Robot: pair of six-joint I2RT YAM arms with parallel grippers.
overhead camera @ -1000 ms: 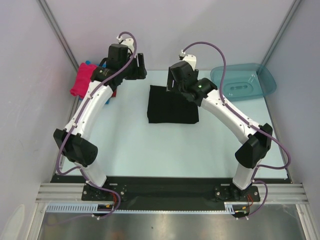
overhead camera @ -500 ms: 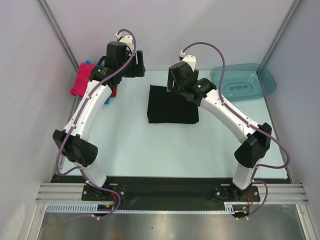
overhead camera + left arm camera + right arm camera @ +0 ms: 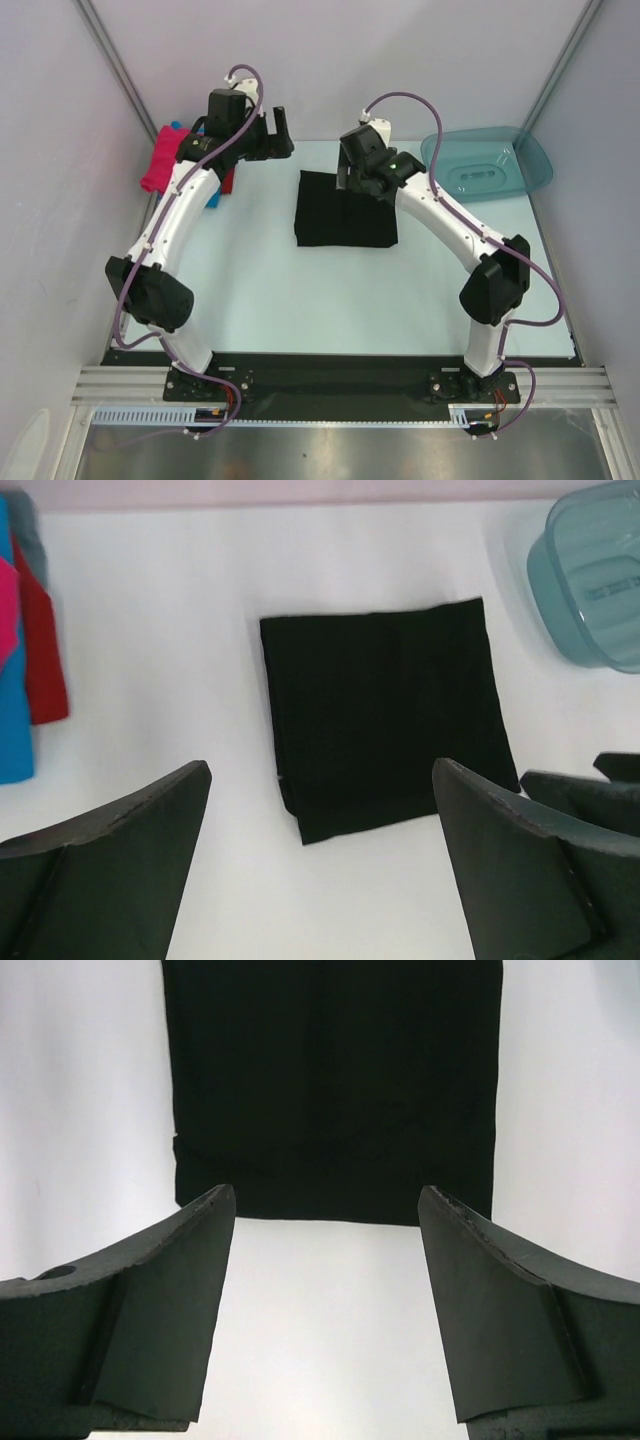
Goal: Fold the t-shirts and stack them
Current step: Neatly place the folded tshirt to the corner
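Arms and frame edges swallowed a fair bit here!
From above, the left arm (image 3: 185, 205) blocked part of the pink, blue and red pile (image 3: 160, 160), and the right arm (image 3: 425, 200) covered the black t-shirt's (image 3: 335, 215) far corner. The left wrist view clipped the pile and the teal basin (image 3: 600, 590) at its edges. The right wrist view cut off the black t-shirt's far end.

Table (image 3: 300, 290): black t-shirt (image 3: 345, 210), shirt stack (image 3: 165, 160), basin (image 3: 522, 150)
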